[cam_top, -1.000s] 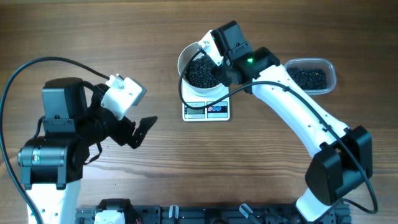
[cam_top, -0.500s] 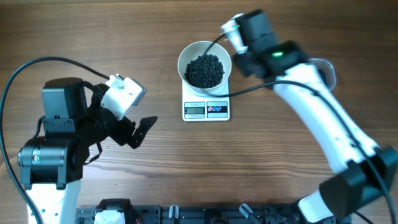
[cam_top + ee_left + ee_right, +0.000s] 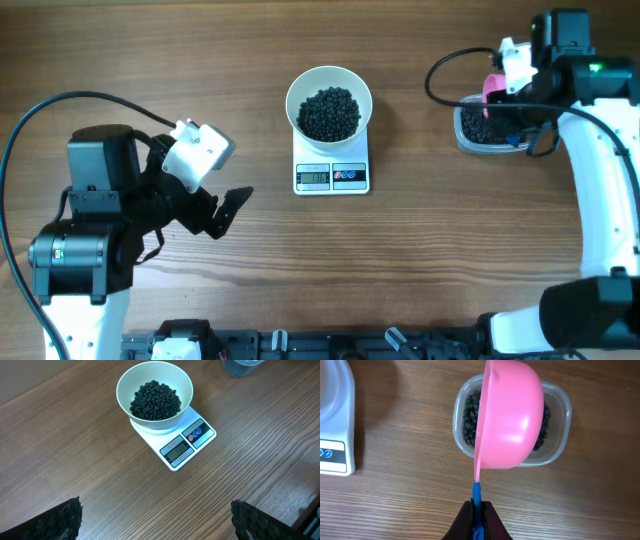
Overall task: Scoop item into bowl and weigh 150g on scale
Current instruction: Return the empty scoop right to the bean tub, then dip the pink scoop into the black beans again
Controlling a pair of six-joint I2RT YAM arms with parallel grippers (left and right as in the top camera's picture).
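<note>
Right hand [image 3: 477, 511] is clamped on the blue handle [image 3: 477, 491] of the pink scoop [image 3: 510, 415], held over the tub [image 3: 562, 420] at 2 o'clock, apparently to reload. Beads [image 3: 329, 112] lie in the bowl [image 3: 298, 88] atop the scale [image 3: 331, 177] at 12 o'clock, for weighing. Left hand [image 3: 213, 214], fingers apart, sits idle at 8 o'clock.

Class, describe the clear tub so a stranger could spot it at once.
On the wooden table, find the white bowl on the scale. The tub sits apart, beneath the pink scoop in the right gripper. Unlike the round bowl, it is clear and rounded-rectangular.
</note>
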